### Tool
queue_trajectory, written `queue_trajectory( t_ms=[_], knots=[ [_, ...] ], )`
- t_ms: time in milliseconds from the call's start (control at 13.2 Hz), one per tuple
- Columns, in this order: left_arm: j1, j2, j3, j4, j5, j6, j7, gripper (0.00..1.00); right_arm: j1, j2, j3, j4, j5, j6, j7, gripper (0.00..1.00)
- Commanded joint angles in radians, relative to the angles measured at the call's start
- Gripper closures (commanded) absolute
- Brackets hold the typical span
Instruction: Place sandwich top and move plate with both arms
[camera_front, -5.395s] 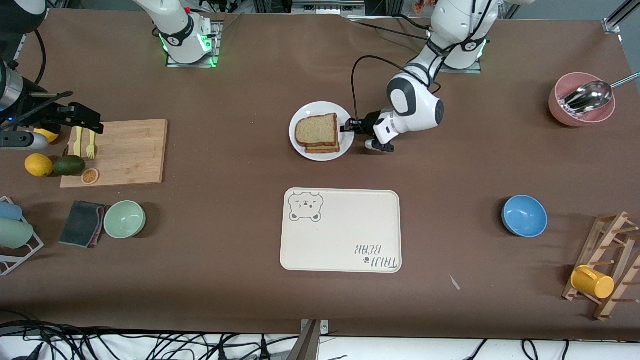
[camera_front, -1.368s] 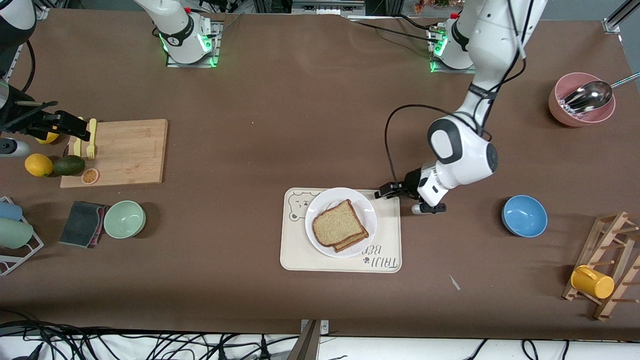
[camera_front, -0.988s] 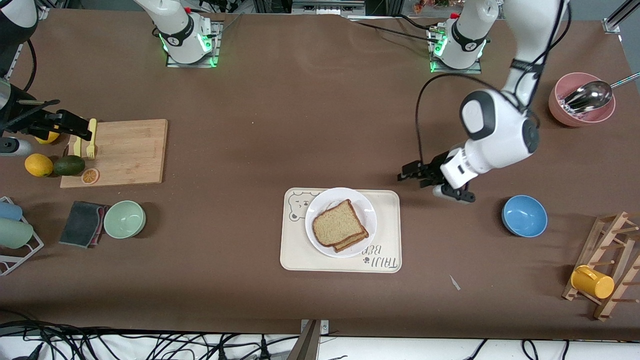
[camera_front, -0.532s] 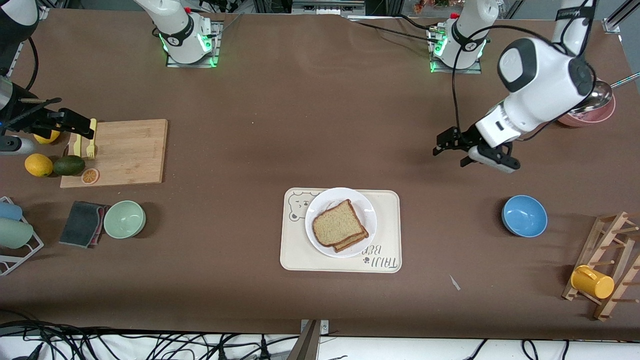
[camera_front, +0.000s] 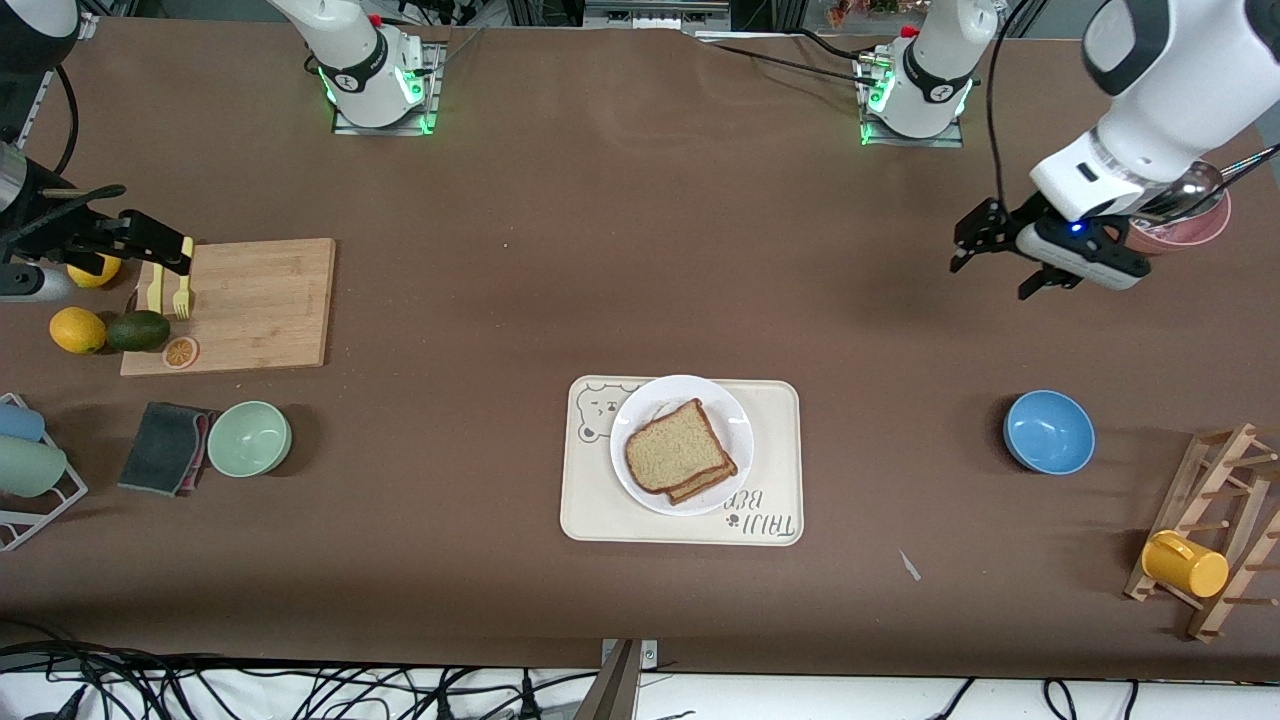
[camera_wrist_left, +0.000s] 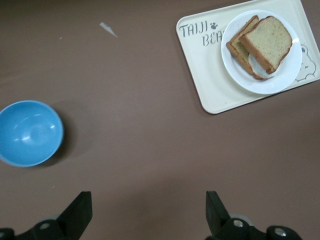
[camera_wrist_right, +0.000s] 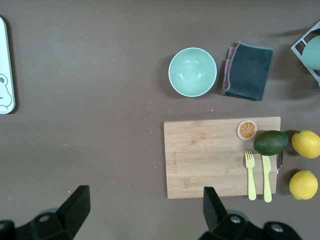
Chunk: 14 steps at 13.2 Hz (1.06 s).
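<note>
Two grippers, both spread wide and empty: right gripper (camera_front: 165, 262) at the front view's left edge, over the cutting board's (camera_front: 250, 300) end; left gripper (camera_front: 1000, 260) at upper right, over bare table (camera_front: 600, 200) beside the pink bowl (camera_front: 1195, 225). At lower centre, plate (camera_front: 682, 444) on the bear-print tray (camera_front: 770, 470), carrying the sandwich top (camera_front: 675, 447), flat, rounded end toward the lower left corner, over another slice.
</note>
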Motion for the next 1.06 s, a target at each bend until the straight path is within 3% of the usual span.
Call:
queue_trajectory(
  t_ms=[0, 380, 988],
  knots=[
    [-0.014, 0.011, 0.053, 0.194, 0.138, -0.245, -0.022, 0.0, -0.014, -0.026, 0.013, -0.019, 0.018, 0.009, 0.005, 0.0],
    [-0.022, 0.038, 0.048, 0.374, 0.222, -0.461, -0.1, 0.0, -0.016, -0.023, 0.009, -0.019, 0.018, 0.009, 0.005, 0.0],
    [-0.022, 0.155, 0.053, 0.482, 0.188, -0.479, -0.167, 0.0, -0.014, -0.021, 0.01, -0.016, 0.018, 0.015, 0.004, 0.0]
  ],
)
